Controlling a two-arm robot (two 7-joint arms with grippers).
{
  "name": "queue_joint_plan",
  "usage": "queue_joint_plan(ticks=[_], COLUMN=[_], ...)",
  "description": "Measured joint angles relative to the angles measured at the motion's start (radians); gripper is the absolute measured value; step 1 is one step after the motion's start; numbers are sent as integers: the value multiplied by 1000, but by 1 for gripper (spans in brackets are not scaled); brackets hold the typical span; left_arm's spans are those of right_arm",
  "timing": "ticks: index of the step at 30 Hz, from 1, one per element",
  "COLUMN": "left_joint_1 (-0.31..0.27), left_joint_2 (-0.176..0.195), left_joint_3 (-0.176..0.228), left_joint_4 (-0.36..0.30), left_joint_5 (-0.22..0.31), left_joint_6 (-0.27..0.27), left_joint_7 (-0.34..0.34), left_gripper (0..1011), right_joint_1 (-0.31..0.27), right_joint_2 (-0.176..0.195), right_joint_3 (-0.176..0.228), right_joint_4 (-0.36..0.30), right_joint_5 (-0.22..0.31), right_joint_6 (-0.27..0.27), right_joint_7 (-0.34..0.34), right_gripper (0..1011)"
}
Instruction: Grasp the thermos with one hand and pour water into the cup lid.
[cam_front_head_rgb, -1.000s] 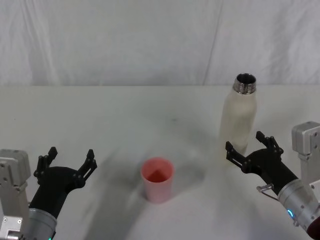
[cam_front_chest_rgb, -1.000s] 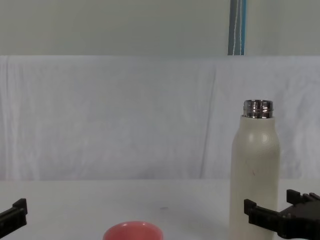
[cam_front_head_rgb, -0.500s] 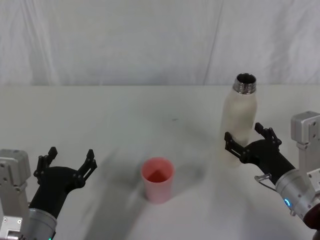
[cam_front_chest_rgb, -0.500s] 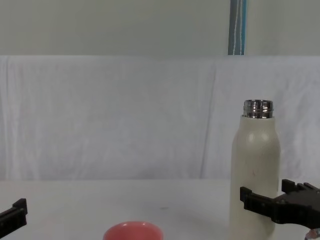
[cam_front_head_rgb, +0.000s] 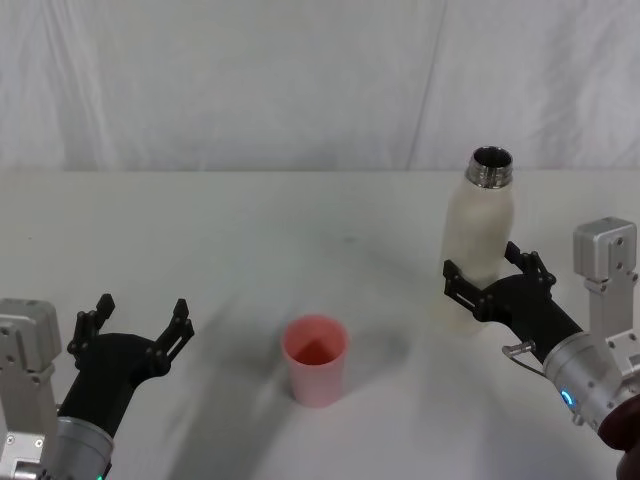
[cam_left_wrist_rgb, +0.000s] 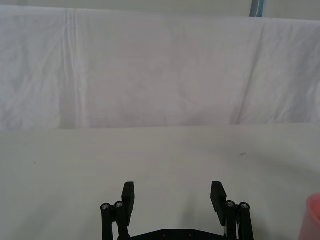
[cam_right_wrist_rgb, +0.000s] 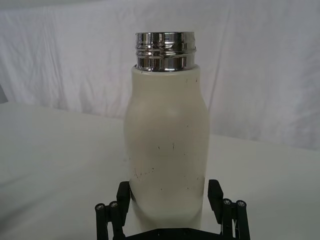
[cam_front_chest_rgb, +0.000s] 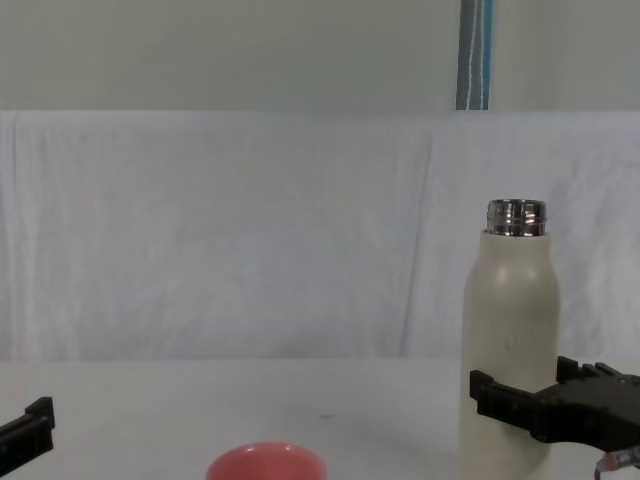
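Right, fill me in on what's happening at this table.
The right gripper is open, its fingers on either side of the lower body of the thermos, not yet closed on it. The thermos stands upright on the white table with its steel neck uncapped. The cup lid sits upright nearer the robot and to the thermos's left, with no gripper at it. The left gripper is open too, idle at the near left. No pouring has started.
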Motion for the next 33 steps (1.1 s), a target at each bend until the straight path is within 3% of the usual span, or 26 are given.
queue_joint_plan(ticks=[19, 33], left_joint_1=[0, 0], left_joint_2=[0, 0], left_joint_3=[0, 0], left_joint_4=[0, 0], left_joint_5=[0, 0], left_joint_6=[0, 0], left_joint_7=[0, 0], left_gripper=[1001, 1001], right_joint_1=[35, 37], right_joint_2=[-18, -21], right_joint_3=[-9, -9], right_joint_4=[55, 60], right_joint_5=[1, 2], right_joint_6=[-10, -12], right_joint_7=[-2, -6], right_gripper=[1000, 1000])
